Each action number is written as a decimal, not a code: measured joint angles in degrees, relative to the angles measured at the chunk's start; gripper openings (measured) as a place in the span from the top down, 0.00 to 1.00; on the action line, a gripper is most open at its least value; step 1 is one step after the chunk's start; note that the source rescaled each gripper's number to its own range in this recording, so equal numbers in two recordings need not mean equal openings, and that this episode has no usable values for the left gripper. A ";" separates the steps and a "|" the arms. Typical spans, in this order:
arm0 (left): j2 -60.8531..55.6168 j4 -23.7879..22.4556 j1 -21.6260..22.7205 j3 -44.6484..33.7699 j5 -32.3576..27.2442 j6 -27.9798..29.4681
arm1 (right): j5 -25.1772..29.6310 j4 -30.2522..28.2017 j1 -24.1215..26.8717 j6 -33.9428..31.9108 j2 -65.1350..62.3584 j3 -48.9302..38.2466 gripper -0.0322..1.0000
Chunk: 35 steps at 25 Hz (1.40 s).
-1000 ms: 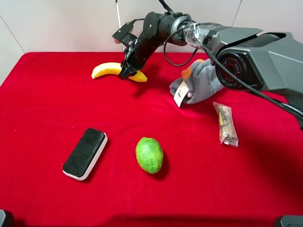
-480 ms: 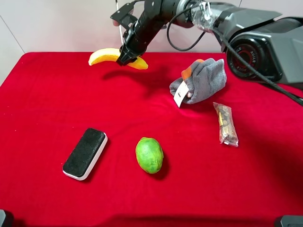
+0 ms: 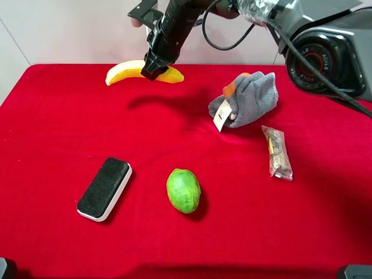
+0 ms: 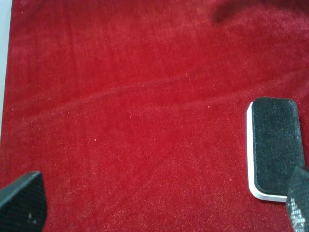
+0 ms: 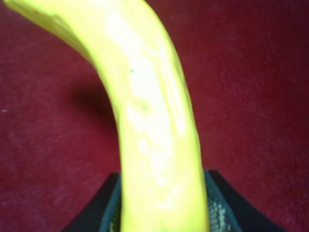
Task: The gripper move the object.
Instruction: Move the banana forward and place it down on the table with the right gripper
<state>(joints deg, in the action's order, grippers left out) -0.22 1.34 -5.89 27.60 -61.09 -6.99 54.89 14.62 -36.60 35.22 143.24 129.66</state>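
Observation:
The yellow banana hangs in the air above the far part of the red cloth, held near its middle by my right gripper, which is shut on it. Its shadow lies on the cloth below. In the right wrist view the banana fills the frame, pinched between the black pads. My left gripper is open and empty, hovering above the cloth beside the eraser block; only its two fingertips show.
A black-topped white eraser lies front left and a round green fruit front centre. A grey cloth bundle with a tag and a small wrapped packet lie at right. The red table's far edge meets the wall.
My right gripper has lifted the banana off the cloth and carried it upward and slightly left. The left gripper and other objects have not moved.

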 joint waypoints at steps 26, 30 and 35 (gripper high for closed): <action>0.00 0.00 0.00 0.00 0.00 0.00 | -20.89 -1.59 -0.98 -8.32 -26.66 -50.78 0.97; 0.00 0.00 0.00 0.00 0.00 0.00 | -24.37 -0.30 -0.98 -10.31 -28.81 -56.77 0.97; 0.00 0.00 0.00 0.00 0.00 0.00 | -28.79 1.60 -0.98 -12.20 -29.98 -63.06 0.97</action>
<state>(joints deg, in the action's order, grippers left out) -0.22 1.34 -5.89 27.60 -61.09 -6.99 26.10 16.23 -37.58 23.02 113.27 66.60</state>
